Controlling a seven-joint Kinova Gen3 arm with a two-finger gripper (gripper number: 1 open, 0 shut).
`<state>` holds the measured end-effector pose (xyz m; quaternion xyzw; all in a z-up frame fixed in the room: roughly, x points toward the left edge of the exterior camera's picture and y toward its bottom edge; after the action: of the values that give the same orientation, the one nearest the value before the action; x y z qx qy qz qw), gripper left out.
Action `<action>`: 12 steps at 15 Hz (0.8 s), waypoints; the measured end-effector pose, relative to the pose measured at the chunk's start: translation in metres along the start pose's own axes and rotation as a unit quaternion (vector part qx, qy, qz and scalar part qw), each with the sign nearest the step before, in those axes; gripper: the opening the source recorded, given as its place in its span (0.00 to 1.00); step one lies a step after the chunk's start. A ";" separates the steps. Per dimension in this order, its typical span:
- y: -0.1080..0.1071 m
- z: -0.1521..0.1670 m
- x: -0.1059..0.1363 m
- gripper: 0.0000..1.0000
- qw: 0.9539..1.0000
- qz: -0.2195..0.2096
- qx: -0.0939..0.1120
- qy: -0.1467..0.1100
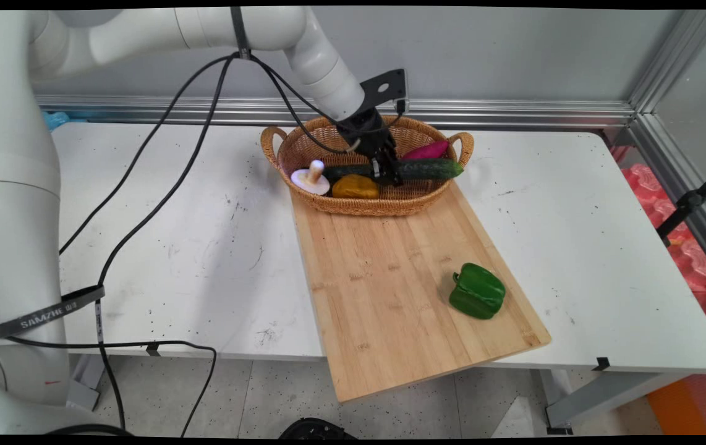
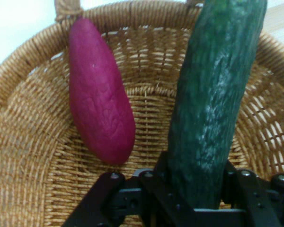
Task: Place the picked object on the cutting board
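Note:
My gripper (image 1: pixel 388 174) reaches down into the wicker basket (image 1: pixel 433 191) and is shut on a long dark green cucumber (image 1: pixel 427 169). In the hand view the cucumber (image 2: pixel 213 109) runs up from between the fingers, which press on both its sides. It lies roughly level across the basket, its right end over the rim. A purple sweet potato (image 1: pixel 425 150) lies behind it, seen beside the cucumber in the hand view (image 2: pixel 100 94). A white mushroom (image 1: pixel 311 180) and a yellow-orange vegetable (image 1: pixel 355 186) sit in the basket's left front.
The basket stands at the far end of a wooden cutting board (image 1: pixel 390 278) that overhangs the table's near edge. A green bell pepper (image 1: pixel 477 291) lies on the board's near right. Black cables hang from the arm over the table's left half.

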<state>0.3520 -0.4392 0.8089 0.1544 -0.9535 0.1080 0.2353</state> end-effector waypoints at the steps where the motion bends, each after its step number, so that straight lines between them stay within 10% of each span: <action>1: 0.000 -0.004 0.002 0.00 1.000 0.004 0.000 0.001; 12: 0.009 -0.087 0.043 0.00 0.999 0.034 0.019 0.034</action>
<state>0.3492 -0.4168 0.9041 0.1230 -0.9474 0.1396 0.2606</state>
